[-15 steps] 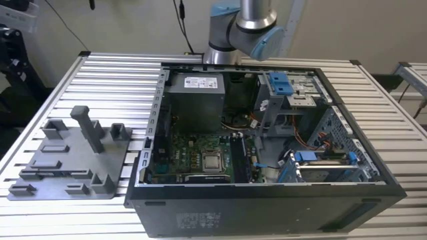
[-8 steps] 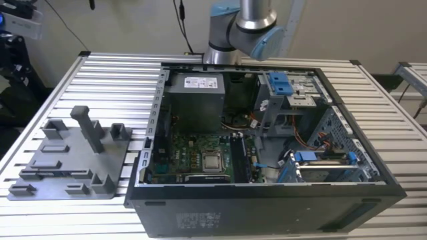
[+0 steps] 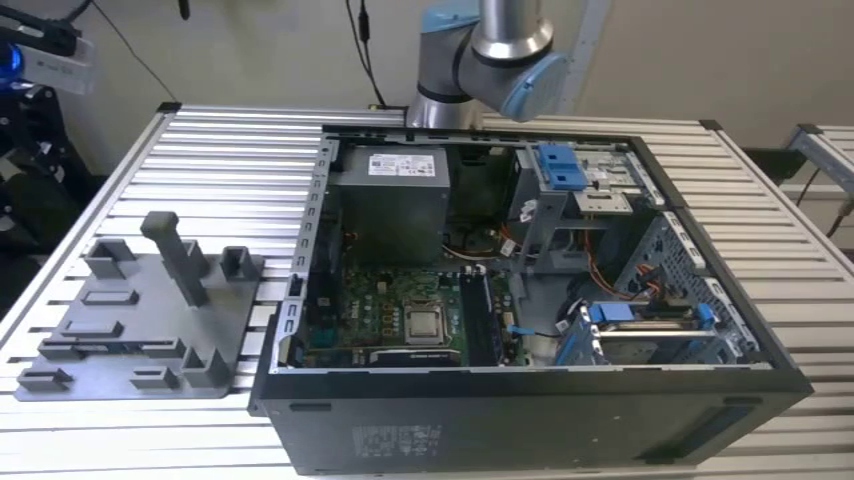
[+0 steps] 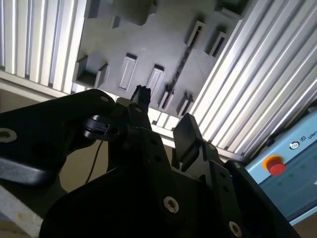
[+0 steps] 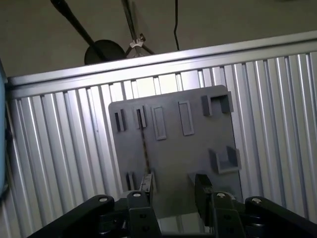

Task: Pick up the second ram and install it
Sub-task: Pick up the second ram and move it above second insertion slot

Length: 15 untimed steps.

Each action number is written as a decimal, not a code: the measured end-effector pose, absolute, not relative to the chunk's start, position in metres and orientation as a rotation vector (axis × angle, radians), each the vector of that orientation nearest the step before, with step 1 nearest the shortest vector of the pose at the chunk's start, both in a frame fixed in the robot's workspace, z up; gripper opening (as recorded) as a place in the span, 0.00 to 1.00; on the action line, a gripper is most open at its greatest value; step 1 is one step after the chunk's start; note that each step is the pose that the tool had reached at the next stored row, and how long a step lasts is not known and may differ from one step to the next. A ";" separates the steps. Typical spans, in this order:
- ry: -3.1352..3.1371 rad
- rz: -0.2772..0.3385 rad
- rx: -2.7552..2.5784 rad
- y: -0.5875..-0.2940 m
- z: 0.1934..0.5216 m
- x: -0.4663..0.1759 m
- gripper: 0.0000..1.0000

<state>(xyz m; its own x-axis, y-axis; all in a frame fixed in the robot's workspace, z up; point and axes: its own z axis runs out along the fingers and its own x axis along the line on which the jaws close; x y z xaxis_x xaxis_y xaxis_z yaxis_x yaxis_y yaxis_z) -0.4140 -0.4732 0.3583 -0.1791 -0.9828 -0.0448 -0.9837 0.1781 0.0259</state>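
**A:** Exterior view first. The arm point(image 3: 494, 60) rises at the back of the slatted table point(image 3: 227, 150), right behind the open computer case point(image 3: 534, 420).

**B:** The case has its side off, so the circuit board point(image 3: 400, 320) inside is in plain sight. On the exterior view's left, just beside the case, sits the grey tray point(image 3: 147, 320) with its posts standing up.

**A:** Over to the second wrist view. The gripper point(image 4: 163, 109) hangs well above the tray point(image 4: 148, 44), looking down on it.

**B:** Its fingers point(image 4: 185, 136) are partly open, with nothing between them. And there's the ram point(image 4: 181, 68), a thin dark strip seen edge-on, standing in the tray between pairs of small posts.

**A:** A pale blue box point(image 4: 292, 173) with a red button point(image 4: 275, 166) sits off the table's edge.

**B:** First wrist view now. The gripper point(image 5: 173, 183) is partly open here too, with the tray point(image 5: 198, 144) showing through the gap.

**A:** The ram point(image 5: 144, 148) runs as a narrow line across the tray, well apart from the fingertips and untouched.
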 end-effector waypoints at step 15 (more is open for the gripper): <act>2.392 0.076 -2.007 -0.477 0.341 -0.418 0.48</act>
<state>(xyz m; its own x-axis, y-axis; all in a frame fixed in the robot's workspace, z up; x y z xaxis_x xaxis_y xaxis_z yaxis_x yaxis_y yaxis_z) -0.4179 -0.4775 0.3414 -0.1742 -0.9837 -0.0448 -0.9846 0.1732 0.0259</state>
